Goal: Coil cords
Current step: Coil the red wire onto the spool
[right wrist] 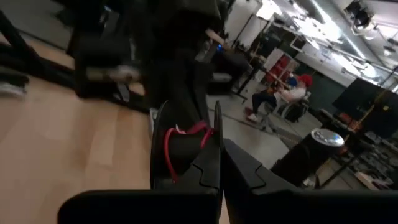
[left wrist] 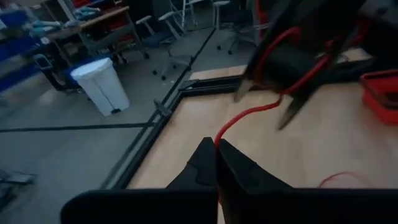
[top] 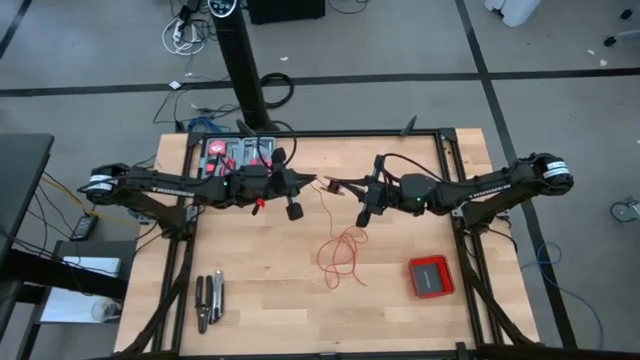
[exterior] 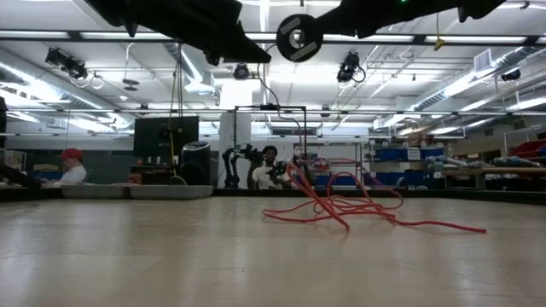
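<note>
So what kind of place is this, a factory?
More likely a robotics lab or workshop than a factory. Open shelving with blue bins lines the far wall, a person in a red cap sits at a workstation, and pliers lie on the wooden table between the two arms.

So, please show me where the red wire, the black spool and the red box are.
red wire (top: 340, 255): high view, on the loose loops lying on the table.
black spool (right wrist: 183, 152): right wrist view, on its core, wrapped with a few red turns.
red box (top: 431, 276): high view, on its dark middle.
</note>
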Action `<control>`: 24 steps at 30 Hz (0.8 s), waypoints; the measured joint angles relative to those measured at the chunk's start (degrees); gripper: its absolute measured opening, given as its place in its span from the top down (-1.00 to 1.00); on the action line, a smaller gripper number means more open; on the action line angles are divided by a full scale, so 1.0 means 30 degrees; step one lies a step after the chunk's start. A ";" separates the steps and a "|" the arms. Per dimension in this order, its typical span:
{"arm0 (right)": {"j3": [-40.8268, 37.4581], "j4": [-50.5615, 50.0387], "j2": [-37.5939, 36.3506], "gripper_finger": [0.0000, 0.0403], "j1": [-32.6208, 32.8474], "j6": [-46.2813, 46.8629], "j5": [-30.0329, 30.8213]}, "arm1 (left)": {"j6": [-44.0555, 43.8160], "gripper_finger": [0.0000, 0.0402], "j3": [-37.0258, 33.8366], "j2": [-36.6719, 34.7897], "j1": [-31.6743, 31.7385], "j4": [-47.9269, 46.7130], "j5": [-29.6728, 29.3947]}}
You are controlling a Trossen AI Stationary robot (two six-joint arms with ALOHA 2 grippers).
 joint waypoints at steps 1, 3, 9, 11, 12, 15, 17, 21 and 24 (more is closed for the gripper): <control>-0.0001 -0.0135 0.0000 1.00 -0.0141 -0.0038 0.0204 | -0.0345 1.00 0.0133 0.0083 -0.0007 0.0106 0.0295; -0.0001 -0.0380 0.0000 1.00 -0.0431 -0.0294 0.0618 | -0.0873 1.00 0.0224 0.0125 -0.0007 0.0038 0.0639; 0.0002 -0.0837 0.0000 1.00 -0.1289 -0.0454 0.0624 | -0.1978 1.00 0.0356 0.0133 -0.0007 0.0201 0.0722; 0.0000 -0.0848 0.0000 1.00 -0.1584 -0.0510 0.0623 | -0.2367 1.00 0.0356 0.0372 -0.0007 0.0545 0.0722; 0.0002 -0.0849 0.0000 1.00 -0.1712 -0.0513 0.0628 | -0.2511 1.00 0.0371 0.0614 -0.0007 0.1104 0.0722; -0.0001 -0.0894 0.0007 1.00 -0.2078 -0.0510 0.0431 | -0.2939 1.00 0.0363 0.1522 -0.0007 0.2634 0.0996; -0.0001 -0.1085 0.0011 1.00 -0.2198 -0.0517 0.0377 | -0.2987 1.00 0.0371 0.2151 0.0035 0.3618 0.1136; -0.0001 -0.1436 0.0022 1.00 -0.2349 -0.0503 0.0410 | -0.3711 1.00 0.0506 0.3024 0.0224 0.4909 0.1224; -0.0001 -0.1496 0.0022 1.00 -0.2368 -0.0503 0.0701 | -0.3982 1.00 0.1196 0.3780 0.0233 0.4991 0.1387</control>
